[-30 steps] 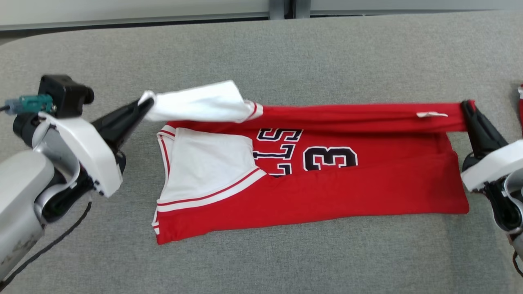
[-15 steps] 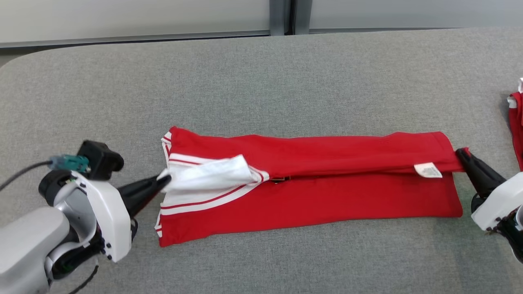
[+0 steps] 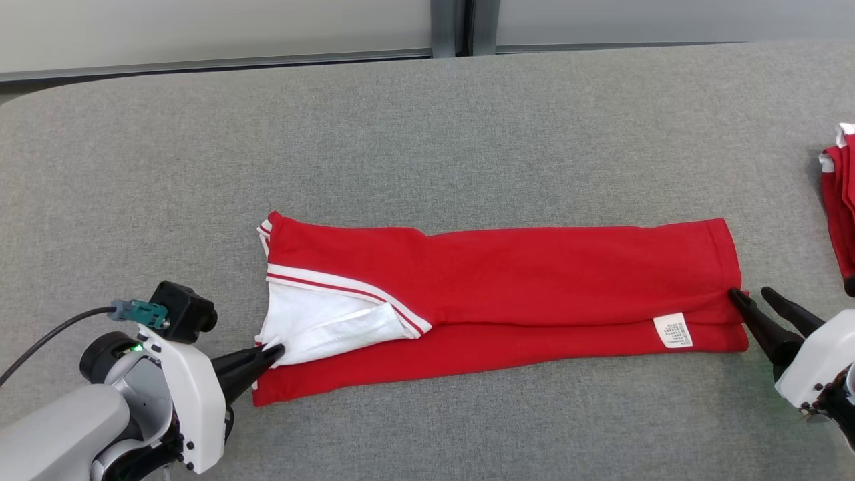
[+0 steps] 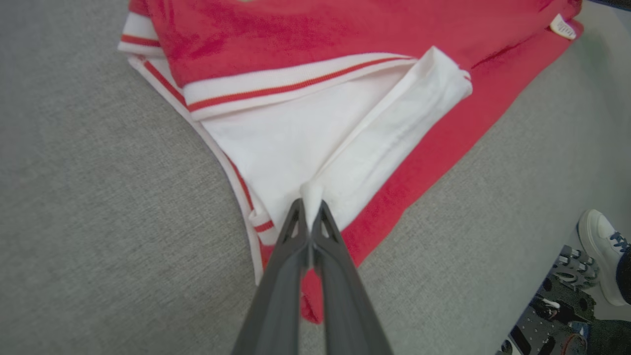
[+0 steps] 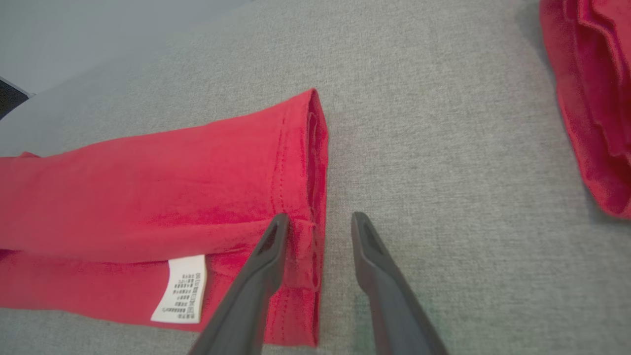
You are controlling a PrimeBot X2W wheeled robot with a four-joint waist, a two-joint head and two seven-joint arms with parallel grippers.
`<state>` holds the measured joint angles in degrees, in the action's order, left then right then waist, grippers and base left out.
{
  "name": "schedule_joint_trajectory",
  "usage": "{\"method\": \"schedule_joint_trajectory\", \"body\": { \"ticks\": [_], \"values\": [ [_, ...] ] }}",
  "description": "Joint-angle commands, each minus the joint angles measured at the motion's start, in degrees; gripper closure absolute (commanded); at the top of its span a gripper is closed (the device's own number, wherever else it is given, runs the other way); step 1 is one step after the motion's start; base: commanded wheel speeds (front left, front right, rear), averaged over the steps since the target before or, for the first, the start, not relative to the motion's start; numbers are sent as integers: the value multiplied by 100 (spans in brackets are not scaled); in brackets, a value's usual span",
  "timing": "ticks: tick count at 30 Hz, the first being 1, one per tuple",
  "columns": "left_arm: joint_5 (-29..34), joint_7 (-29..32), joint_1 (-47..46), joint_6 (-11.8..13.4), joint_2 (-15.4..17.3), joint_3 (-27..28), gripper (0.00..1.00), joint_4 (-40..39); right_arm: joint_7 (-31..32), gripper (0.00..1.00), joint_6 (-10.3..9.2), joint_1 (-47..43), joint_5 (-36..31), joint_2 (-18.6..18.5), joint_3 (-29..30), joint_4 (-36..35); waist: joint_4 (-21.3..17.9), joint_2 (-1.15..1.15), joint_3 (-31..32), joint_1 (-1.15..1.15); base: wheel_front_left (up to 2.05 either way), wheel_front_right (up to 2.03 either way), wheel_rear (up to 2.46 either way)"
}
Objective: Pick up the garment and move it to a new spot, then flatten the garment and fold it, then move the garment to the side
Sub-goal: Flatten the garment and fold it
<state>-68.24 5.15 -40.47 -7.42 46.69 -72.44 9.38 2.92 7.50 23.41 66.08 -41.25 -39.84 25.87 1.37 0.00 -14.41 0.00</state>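
The garment (image 3: 507, 287), a red jersey with white shoulder panels and striped trim, lies folded lengthwise into a long band on the grey table (image 3: 427, 133). My left gripper (image 3: 272, 351) is shut on the white sleeve tip at the band's left end, and the pinch shows close up in the left wrist view, garment (image 4: 345, 138), gripper (image 4: 309, 204). My right gripper (image 3: 749, 295) stands open at the band's right hem. In the right wrist view one finger lies over the hem of the garment (image 5: 148, 192), the other on bare table, gripper (image 5: 319, 219). A white care label (image 3: 673, 330) faces up.
Another red garment (image 3: 840, 207) lies bunched at the table's right edge, also at the right of the right wrist view (image 5: 591, 108). A pale wall (image 3: 267, 27) runs behind the table. A person's white shoe (image 4: 604, 251) and dark gear stand on the floor.
Both grippers carried the far edge of the jersey over toward me and laid it down, hiding the lettering. The right gripper has opened and let go of the hem. The head camera shifted.
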Motion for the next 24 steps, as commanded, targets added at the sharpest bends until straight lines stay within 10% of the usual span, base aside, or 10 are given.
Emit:
{"method": "schedule_joint_trajectory", "body": {
  "ticks": [1,13,24],
  "values": [
    [-102,36,101,5,-26,1,9,10,33,0,-2,-65,43,-90,63,46,0,0,6,0,0,0,0],
    [24,-11,117,23,-1,15,0,-56,-299,0,-1,201,-251,23,501,582,2,0,106,0,0,0,0],
    [-313,-1832,299,717,-476,1161,0,364,-1620,0,-1,237,-782,518,1034,128,34,0,373,0,0,0,0]
  ]
}}
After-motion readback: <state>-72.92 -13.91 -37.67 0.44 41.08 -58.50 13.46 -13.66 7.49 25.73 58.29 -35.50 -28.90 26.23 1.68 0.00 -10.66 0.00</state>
